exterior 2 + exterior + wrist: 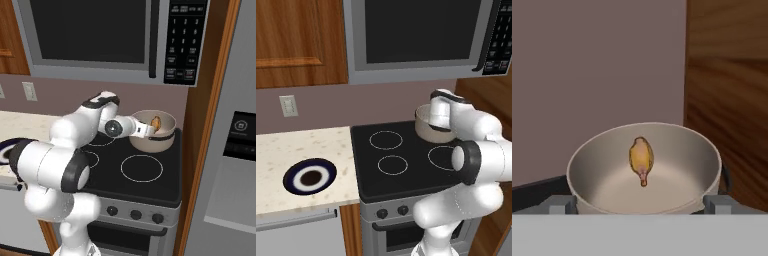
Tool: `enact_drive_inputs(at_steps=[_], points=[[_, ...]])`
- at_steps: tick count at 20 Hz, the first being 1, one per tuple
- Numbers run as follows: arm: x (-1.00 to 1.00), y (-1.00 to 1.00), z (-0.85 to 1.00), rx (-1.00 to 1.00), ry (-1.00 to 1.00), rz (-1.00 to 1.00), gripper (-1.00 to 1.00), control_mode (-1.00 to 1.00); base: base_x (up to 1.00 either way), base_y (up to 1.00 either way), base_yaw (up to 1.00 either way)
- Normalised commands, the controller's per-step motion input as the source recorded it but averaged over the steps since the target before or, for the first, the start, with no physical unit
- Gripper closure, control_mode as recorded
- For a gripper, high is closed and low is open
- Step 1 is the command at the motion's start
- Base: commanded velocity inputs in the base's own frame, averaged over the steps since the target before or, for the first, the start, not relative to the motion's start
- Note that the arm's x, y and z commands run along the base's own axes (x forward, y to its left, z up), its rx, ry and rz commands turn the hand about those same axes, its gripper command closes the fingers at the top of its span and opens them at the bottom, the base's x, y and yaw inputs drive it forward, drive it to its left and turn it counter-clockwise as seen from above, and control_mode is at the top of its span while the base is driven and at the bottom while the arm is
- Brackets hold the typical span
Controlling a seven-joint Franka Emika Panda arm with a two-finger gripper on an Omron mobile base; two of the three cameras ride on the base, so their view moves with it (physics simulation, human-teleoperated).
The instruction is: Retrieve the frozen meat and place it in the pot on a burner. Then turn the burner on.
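Frozen meat [641, 159] lying inside pot [602, 165], apparently mid-floor, jaws spread wide, empty, at near rim.

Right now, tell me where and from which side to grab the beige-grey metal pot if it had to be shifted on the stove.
Grip the beige-grey metal pot by its rim wall, coming from above with one finger inside and one outside. Its sides are straight and thin and it stands lidless; the whole body looks too wide for the open pincer. Choose a stretch of rim away from the golden-brown frozen meat lying inside, probably the near edge.
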Motion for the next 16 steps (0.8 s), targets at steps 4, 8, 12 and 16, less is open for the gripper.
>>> enact_drive_inputs(at_steps=[4, 8, 12, 16], points=[[-0.44, 0.00, 0.96, 0.00, -0.05, 0.07, -1.00, -1.00, 0.00, 0.00, 0.00], [-0.47, 0.00, 1.00, 0.00, -0.07, 0.07, -1.00, -1.00, 0.00, 0.00, 0.00], [-0.46, 0.00, 0.90, 0.00, -0.03, 0.06, -1.00, -1.00, 0.00, 0.00, 0.00], [-0.31, 0.00, 0.47, 0.00, 0.04, 0.01, -1.00, -1.00, 0.00, 0.00, 0.00]])
